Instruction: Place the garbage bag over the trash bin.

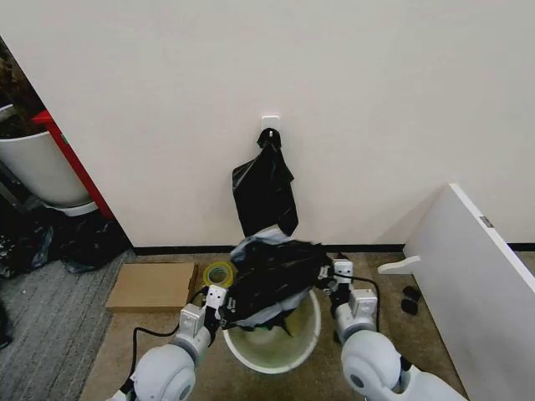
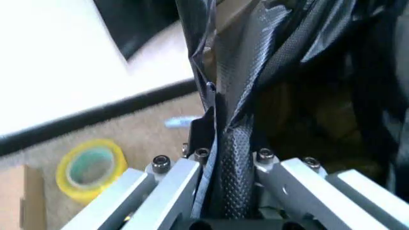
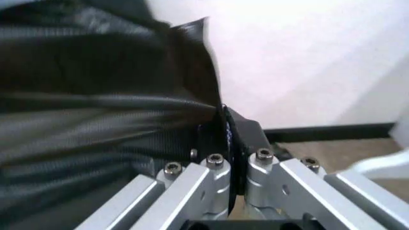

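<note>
Both hands are closed on the garbage bag: left hand at lower centre-left, right hand opposite. It is stretched crosswise above the trash bin, lower centre. No writing can be read.

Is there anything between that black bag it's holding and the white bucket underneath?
Nothing visible. The garbage bag hangs stretched between the left pincer and right pincer, both shut on it, directly above the open trash bin.
</note>
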Controlling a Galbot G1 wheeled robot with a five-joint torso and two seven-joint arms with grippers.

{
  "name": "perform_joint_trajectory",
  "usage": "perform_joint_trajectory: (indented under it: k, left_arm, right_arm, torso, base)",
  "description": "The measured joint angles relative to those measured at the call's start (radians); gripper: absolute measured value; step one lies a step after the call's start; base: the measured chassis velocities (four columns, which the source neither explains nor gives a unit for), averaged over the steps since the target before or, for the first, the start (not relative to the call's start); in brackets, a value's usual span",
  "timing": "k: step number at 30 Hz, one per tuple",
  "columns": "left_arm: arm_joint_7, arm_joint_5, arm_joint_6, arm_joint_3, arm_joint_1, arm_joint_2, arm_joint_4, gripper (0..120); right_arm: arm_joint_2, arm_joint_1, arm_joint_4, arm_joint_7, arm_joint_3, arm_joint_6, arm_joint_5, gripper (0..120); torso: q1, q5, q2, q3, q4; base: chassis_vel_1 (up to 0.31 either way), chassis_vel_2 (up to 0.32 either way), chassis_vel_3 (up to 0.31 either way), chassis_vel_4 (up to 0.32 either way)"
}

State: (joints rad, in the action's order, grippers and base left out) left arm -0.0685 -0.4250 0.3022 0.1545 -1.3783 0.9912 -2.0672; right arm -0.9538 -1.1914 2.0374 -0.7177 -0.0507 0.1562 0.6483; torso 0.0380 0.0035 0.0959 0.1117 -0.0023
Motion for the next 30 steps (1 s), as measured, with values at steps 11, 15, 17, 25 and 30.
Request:
perform_joint_trajectory:
  k: [11,15,17,25,30]
  left_arm:
    - [-0.028,-0.161,-0.046,0.157,0.056,0.005,0.022,1]
    - [-0.07,-0.241,-0.051,0.179,0.076,0.029,0.028,1]
    - [-0.077,-0.26,-0.046,0.182,0.08,0.036,0.026,1]
    - [-0.146,-0.412,0.0,0.204,0.113,0.102,-0.002,1]
    - [-0.163,-0.453,0.005,0.229,0.134,0.118,-0.003,1]
  right_arm:
    - [0.036,-0.097,0.062,0.016,-0.014,0.0,0.064,0]
    - [0.023,-0.135,0.083,0.061,-0.062,-0.016,0.047,0]
    - [0.018,-0.14,0.082,0.077,-0.071,-0.024,0.033,0]
    - [-0.008,-0.15,-0.038,0.238,-0.137,-0.183,-0.131,0]
    - [-0.027,-0.128,-0.184,0.372,-0.123,-0.323,-0.339,5]
  torso:
    - [0.0,0.0002,0.0,0.0,0.0002]
    - [0.0,0.0002,0.0,0.0,0.0]
    - [0.0,0.0002,0.0,0.0,0.0]
    - [0.0,0.0001,0.0,0.0,0.0]
    - [0.0,0.0001,0.0,0.0,0.0002]
  base:
    - [0.0,0.0,0.0,0.0]
    - [0.0,0.0,0.0,0.0]
    - [0.0,0.0,0.0,0.0]
    - [0.0,0.0,0.0,0.0]
    - [0.0,0.0,0.0,0.0]
